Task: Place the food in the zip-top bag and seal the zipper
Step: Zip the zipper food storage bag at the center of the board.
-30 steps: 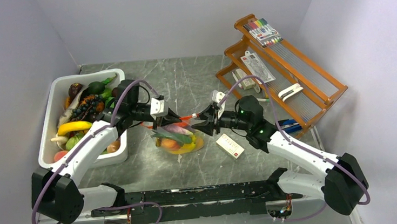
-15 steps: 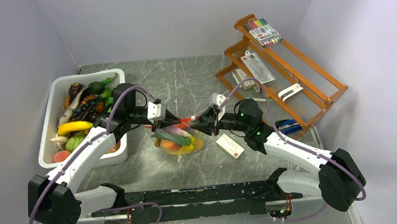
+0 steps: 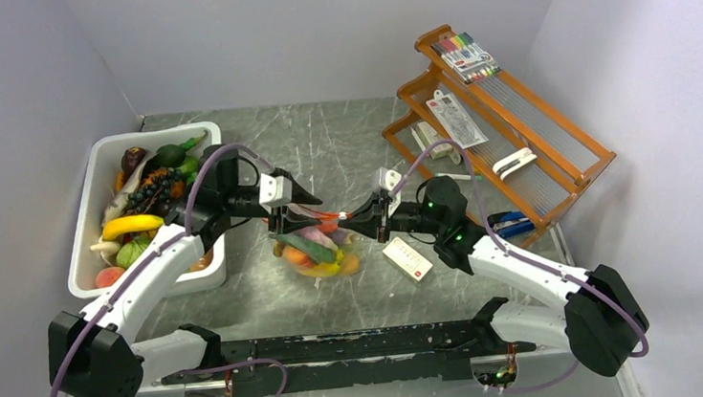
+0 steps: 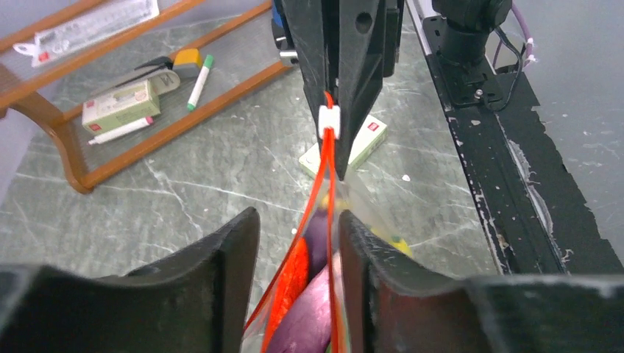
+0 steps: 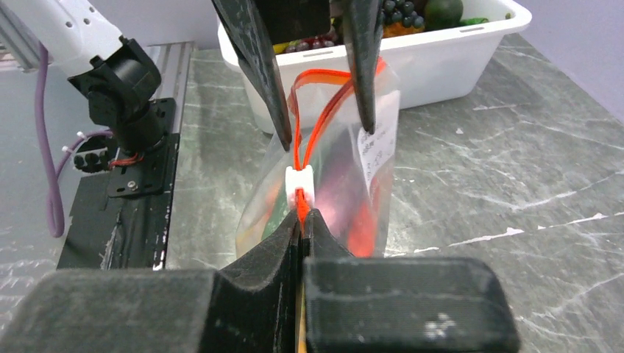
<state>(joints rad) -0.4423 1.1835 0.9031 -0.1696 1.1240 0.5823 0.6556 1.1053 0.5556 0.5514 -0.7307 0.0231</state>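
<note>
Right pincer (image 5: 302, 220) is clamped on the thin red-orange zipper strip (image 5: 296, 132), just behind its small white slider (image 5: 299, 180). Left pincer (image 4: 298, 220) stands apart, astride the mouth of the clear floppy zip-top bag (image 3: 319, 254) mid-table, glossy toy food (image 3: 306, 248) inside. At the bag's nine o'clock sits a white rectangular tub (image 3: 83, 243).

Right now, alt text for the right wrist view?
Right gripper is shut on the zipper right by its white slider. Beyond, the open left gripper straddles the bag mouth; a tub sits behind.
</note>
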